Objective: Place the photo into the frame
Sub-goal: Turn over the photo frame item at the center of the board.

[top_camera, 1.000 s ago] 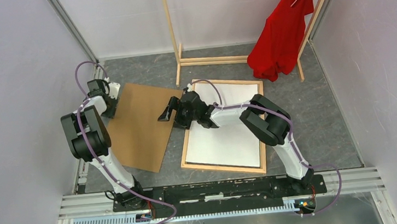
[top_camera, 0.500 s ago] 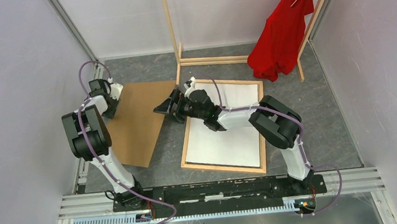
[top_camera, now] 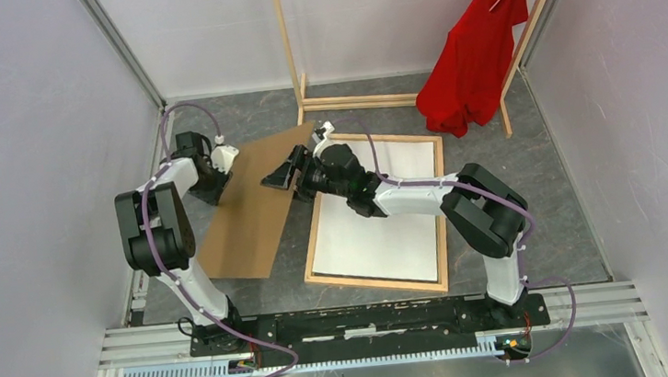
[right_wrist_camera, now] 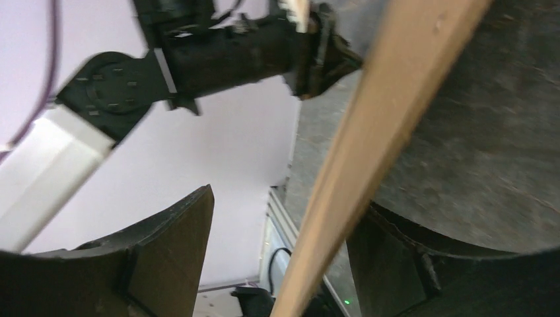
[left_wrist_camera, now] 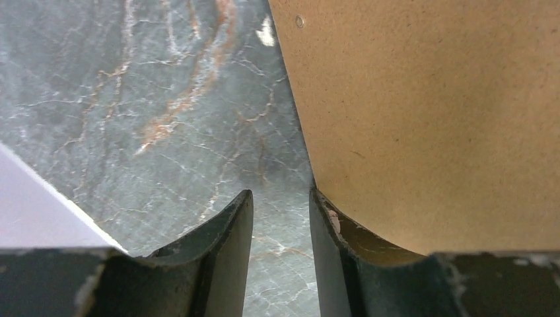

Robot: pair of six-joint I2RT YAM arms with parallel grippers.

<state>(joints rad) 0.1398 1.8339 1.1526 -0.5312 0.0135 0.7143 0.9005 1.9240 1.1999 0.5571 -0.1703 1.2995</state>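
1. White-backed paper photo [top_camera: 380, 226] lying reverse up inside thin light-wood rectangular frame [top_camera: 372, 282] on grey marbled worktop [top_camera: 535, 206]; insertion apparently done.
2. Probably left: brown cardboard backing board [top_camera: 254, 215], just beside frame's left rail.
3. Right hand [top_camera: 282, 170] spread around board's right edge; left hand [left_wrist_camera: 280, 195] spread, gripping nothing.
4. Right arm reaching across above frame.

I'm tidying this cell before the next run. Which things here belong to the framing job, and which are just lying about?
Job: frame; photo, white side up inside it; brown backing board.
Lying about: wooden clothes rack; red shirt hanging on it.
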